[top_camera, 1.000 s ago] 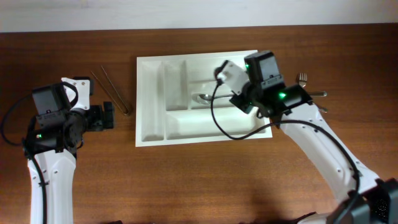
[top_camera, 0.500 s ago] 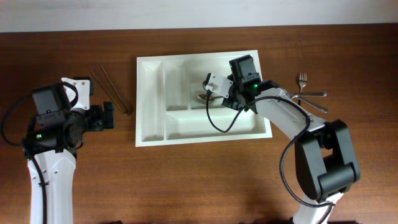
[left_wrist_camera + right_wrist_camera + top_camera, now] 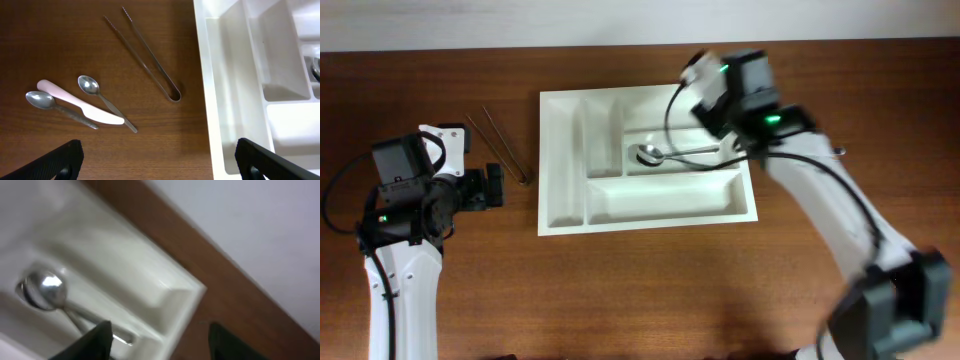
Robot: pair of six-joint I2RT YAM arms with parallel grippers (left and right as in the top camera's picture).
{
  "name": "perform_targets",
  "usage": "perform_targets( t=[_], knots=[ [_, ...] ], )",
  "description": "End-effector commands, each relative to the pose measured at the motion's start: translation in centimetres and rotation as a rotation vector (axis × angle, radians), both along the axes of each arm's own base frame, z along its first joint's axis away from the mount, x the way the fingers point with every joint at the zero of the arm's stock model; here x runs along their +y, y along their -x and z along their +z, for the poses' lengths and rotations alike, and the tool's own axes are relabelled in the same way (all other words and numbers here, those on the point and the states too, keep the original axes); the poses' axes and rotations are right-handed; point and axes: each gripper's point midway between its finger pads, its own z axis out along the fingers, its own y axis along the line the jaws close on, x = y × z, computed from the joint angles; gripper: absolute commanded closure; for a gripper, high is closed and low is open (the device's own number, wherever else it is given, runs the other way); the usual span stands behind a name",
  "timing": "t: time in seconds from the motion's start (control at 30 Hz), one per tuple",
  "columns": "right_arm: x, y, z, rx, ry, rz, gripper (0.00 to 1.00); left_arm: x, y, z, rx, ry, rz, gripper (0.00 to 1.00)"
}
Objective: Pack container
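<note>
I saw left gripper [image 3: 496, 187] and right gripper [image 3: 159, 332] agape, two spoons [image 3: 648, 154] in the cutlery tray [image 3: 565, 160], two loose spoons [image 3: 90, 84] [image 3: 41, 100], one pink knife [image 3: 75, 100] and one tongs [image 3: 150, 57] left.

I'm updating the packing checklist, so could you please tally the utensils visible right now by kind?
Spoons: 4, two in the container, two more on the table
Tongs: 1
Pink knife: 1
Total: 6 in view
</note>
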Motion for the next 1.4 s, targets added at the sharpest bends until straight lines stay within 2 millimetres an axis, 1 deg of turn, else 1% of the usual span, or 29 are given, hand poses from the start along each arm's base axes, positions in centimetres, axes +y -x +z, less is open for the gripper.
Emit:
perform_targets(
  t=[0.0,0.03,0.1,0.2,0.27,0.33,0.37,0.43,0.47,0.53,0.67,0.73,0.8,0.83,0.9,0.97,1.1,1.27,1.37],
  knots=[
    [-4.0,0.9,6.1,-0.066,-0.183,-0.218,0.36,0.2,-0.2,0.6,-0.013,-0.012,-0.006,0.01],
    [-5.1,1.4,6.4,-0.051,-0.23,-0.262,0.34,0.2,-0.2,0.6,-0.013,-0.012,-0.006,0.01],
    [-7.4,2.2,6.4,-0.001,-0.332,-0.341,0.31,0.2,-0.2,0.6,-0.013,-0.012,-0.006,0.01],
    [-11.4,2.7,5.1,0.086,-0.499,-0.489,0.32,0.2,-0.2,0.6,-0.013,-0.012,-0.006,0.01],
    [-14.8,2.7,3.5,0.138,-0.632,-0.675,0.36,0.2,-0.2,0.6,-0.013,-0.012,-0.006,0.01],
    [-18.3,3.0,1.4,0.192,-0.759,-0.898,0.42,0.2,-0.2,0.6,-0.013,-0.012,-0.006,0.01],
    [-19.7,3.2,0.2,0.221,-0.818,-1.005,0.43,0.2,-0.2,0.6,-0.013,-0.012,-0.006,0.01],
    [-21.9,4.0,-2.3,0.287,-0.91,-1.195,0.43,0.2,-0.2,0.6,-0.013,-0.012,-0.006,0.01],
    [-22.5,4.4,-3.5,0.323,-0.941,-1.262,0.44,0.2,-0.2,0.6,-0.013,-0.012,-0.006,0.01],
    [-23.0,4.7,-5.6,0.395,-0.97,-1.326,0.46,0.2,-0.2,0.6,-0.013,-0.012,-0.006,0.01],
    [-23.0,4.8,-9.6,0.501,-0.942,-1.374,0.47,0.2,-0.2,0.6,-0.013,-0.012,-0.006,0.01],
    [-23.0,4.8,-11.4,0.54,-0.928,-1.392,0.51,0.2,-0.2,0.6,-0.013,-0.012,-0.006,0.01],
    [-23.1,4.6,-13.0,0.566,-0.918,-1.405,0.59,0.2,-0.2,0.6,-0.013,-0.012,-0.006,0.01],
    [-23.1,4.5,-13.8,0.581,-0.919,-1.423,0.61,0.2,-0.2,0.6,-0.013,-0.012,-0.006,0.01],
    [-23.0,4.7,-15.3,0.615,-0.931,-1.471,0.6,0.2,-0.2,0.6,-0.013,-0.012,-0.006,0.01],
    [-22.7,4.7,-16.3,0.645,-0.941,-1.491,0.61,0.2,-0.2,0.6,-0.013,-0.012,-0.006,0.01],
    [-22.9,4.3,-17.3,0.642,-0.969,-1.542,0.61,0.2,-0.2,0.6,-0.013,-0.012,-0.006,0.01],
    [-23.7,2.1,-17.4,0.558,-1.023,-1.523,0.61,0.2,-0.2,0.6,-0.013,-0.012,-0.006,0.01],
    [-23.9,1.4,-17.6,0.537,-1.048,-1.533,0.6,0.2,-0.2,0.6,-0.013,-0.012,-0.006,0.01]
  ],
)
